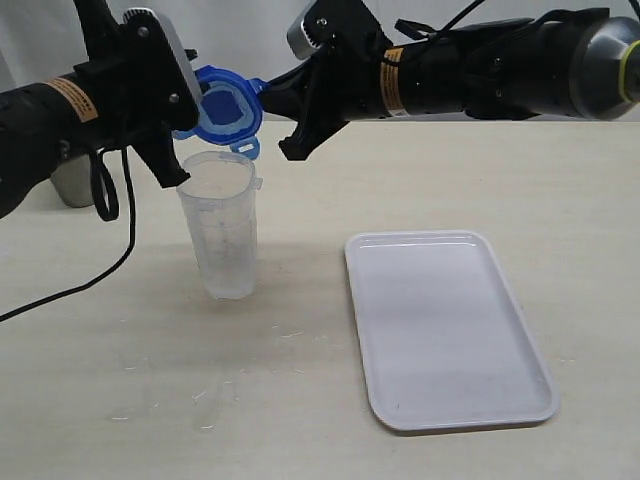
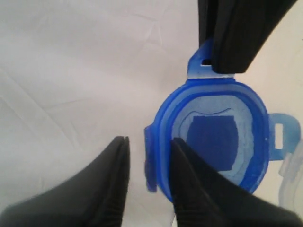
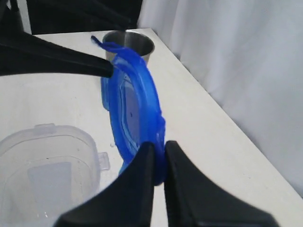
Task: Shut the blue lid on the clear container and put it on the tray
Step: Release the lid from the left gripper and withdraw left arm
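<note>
Just abv container point(image 1: 222, 235) rim: blue lid point(image 1: 228, 108)

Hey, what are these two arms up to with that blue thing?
The right gripper pinches one flap of the blue lid, holding it in the air above the open clear container. The left gripper straddles another flap, jaws apart with a gap showing. The container stands on the table beside the white tray, lid not yet on.

The exterior view looks across the bench point(image 1: 480, 170) from slightly above. The left wrist view peers past the left gripper point(image 2: 149, 142), the right past the right gripper point(image 3: 160, 144), both very close; all three share the blue lid point(image 1: 228, 105).
</note>
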### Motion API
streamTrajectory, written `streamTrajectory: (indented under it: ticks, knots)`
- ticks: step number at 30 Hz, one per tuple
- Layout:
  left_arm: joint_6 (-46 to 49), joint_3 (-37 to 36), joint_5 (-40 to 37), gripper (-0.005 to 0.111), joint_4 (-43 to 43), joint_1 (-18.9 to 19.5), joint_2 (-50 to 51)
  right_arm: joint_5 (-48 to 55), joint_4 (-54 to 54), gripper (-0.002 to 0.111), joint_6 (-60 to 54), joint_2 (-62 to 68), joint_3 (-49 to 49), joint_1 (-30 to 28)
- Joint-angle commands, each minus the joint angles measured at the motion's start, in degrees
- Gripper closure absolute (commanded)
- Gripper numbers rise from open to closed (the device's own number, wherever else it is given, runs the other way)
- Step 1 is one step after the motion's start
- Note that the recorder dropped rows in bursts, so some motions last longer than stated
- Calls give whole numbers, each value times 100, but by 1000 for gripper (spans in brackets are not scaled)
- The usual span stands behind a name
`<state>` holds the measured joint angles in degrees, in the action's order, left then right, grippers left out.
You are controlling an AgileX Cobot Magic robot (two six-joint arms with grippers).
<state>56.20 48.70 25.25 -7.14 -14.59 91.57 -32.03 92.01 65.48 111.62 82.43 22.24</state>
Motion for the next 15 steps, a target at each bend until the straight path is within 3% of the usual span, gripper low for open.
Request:
streamTrajectory:
  ticks: [1, 6, 8, 12, 15]
  knots:
    - [-94, 5, 317, 57, 40, -7, -10, 200, 33, 104, -86, -13, 23, -7]
    - [-94, 5, 446, 56, 84, -7, -120, 395, 33, 104, -190, -78, 23, -7]
    - [-46, 5, 567, 56, 475, 4, -199, 407, 33, 104, -229, -165, 23, -7]
    - [252, 5, 1233, 58, 2503, 4, -433, 372, 281, 104, -339, -500, 23, -7]
    - [467, 5, 1622, 76, 3988, 4, -626, 252, 652, 104, -139, -735, -13, -7]
